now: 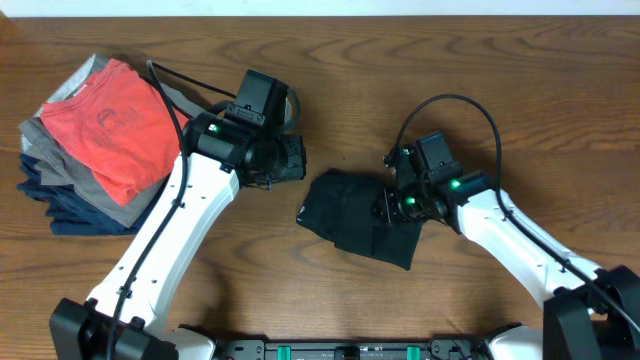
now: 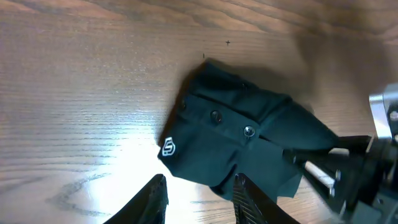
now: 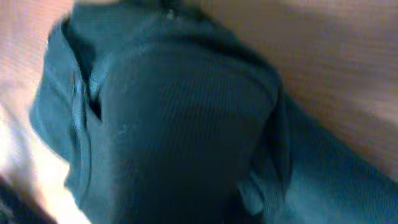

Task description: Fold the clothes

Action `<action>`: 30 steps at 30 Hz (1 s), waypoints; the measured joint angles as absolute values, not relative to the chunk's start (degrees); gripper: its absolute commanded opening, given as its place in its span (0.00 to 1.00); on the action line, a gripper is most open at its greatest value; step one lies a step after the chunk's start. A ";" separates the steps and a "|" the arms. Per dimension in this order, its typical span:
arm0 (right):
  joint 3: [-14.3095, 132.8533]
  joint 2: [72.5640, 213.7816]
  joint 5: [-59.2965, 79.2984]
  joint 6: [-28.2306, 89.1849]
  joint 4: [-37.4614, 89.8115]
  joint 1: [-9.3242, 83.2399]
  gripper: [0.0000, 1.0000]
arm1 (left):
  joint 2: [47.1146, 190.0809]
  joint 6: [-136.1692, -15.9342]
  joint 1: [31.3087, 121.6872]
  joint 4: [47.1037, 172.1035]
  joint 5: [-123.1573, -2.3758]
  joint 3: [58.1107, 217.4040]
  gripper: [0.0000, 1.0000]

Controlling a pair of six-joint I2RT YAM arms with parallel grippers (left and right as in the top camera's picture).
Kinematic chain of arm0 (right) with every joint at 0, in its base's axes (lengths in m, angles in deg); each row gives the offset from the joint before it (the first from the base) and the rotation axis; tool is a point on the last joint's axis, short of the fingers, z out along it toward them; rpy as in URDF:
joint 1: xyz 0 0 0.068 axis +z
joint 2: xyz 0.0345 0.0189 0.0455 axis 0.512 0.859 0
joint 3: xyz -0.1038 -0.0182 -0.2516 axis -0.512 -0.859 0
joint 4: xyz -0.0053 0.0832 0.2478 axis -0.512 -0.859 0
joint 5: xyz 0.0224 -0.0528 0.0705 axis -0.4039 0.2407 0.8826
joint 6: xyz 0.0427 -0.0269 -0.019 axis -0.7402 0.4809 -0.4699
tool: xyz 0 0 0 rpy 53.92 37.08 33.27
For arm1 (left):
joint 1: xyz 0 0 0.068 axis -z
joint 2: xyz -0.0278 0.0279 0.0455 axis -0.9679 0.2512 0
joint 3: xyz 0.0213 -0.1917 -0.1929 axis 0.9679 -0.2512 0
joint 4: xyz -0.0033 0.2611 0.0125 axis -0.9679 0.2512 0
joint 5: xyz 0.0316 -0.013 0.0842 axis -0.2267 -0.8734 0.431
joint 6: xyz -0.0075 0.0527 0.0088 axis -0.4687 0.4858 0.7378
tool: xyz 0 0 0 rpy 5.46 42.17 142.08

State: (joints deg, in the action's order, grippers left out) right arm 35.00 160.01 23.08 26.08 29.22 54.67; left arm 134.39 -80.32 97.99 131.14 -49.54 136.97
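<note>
1. While the right gripper (image 1: 388, 208) sits low on the black garment (image 1: 350, 215), which lies bunched and part-folded about mid-table, slightly toward the near edge, the main risk is a drag. A sideways move with cloth caught would likely slide the whole bundle over the table (image 1: 250, 290) rather than fold it.
2. Whether its jaws are pinching cloth I cannot tell; its own camera shows only blurred dark fabric, no fingers.
3. A lift on a thick bunch could take several layers and undo the fold; a thin pinch could slip off the soft cloth.
4. With both grippers near each other, closing on the bundle together could make them collide.
5. Right arm: it reaches inward from the near right corner, wrist bent down over the garment's right part.
6. Left arm: it stretches diagonally from the near left side toward the middle. The left gripper (image 2: 198, 193) is just past the garment's far left edge, with its jaws spread and nothing between them. The white logo (image 2: 168, 147) is close to its fingers.
7. Farthest, by the left edge, a stack (image 1: 70, 170) of folded clothes topped by a red-orange shirt (image 1: 115, 125) lies well apart from the garment.
</note>
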 measured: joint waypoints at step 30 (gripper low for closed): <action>33.69 154.79 -2.64 16.66 11.39 53.10 0.11 | 134.39 -80.32 97.99 132.00 -49.54 136.97 0.37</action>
State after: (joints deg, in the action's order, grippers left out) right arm 33.69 154.79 -2.64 16.66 11.39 53.10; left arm 134.39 -80.32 97.99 132.00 -49.54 136.97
